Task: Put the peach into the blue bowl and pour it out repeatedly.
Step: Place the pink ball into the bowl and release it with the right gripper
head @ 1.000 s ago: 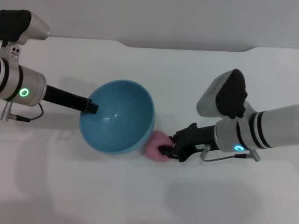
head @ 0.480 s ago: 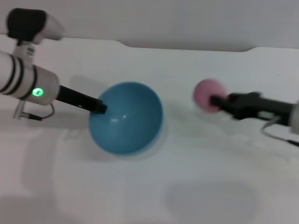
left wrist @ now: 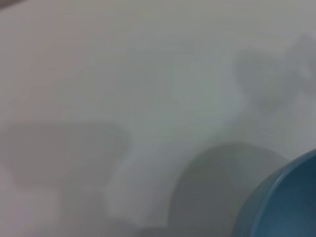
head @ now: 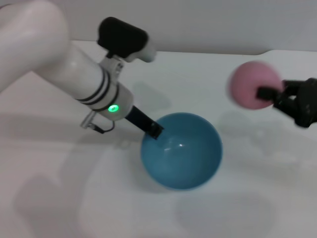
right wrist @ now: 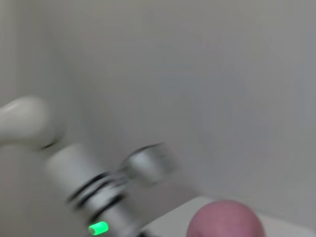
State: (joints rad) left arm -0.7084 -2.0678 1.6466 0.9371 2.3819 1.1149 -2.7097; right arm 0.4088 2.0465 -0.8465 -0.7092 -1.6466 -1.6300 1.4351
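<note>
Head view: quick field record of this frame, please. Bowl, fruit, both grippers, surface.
bowl: round glossy light-blue bowl, upright, nothing inside
fruit: small round pink peach, in the air, up and to the right of the bowl, not over it
left gripper: left gripper clamped on the bowl's left rim
right gripper: right gripper shut on the peach
surface: plain white table; the bowl's shadow lies beneath it
task stage: peach not yet in bowl
</note>
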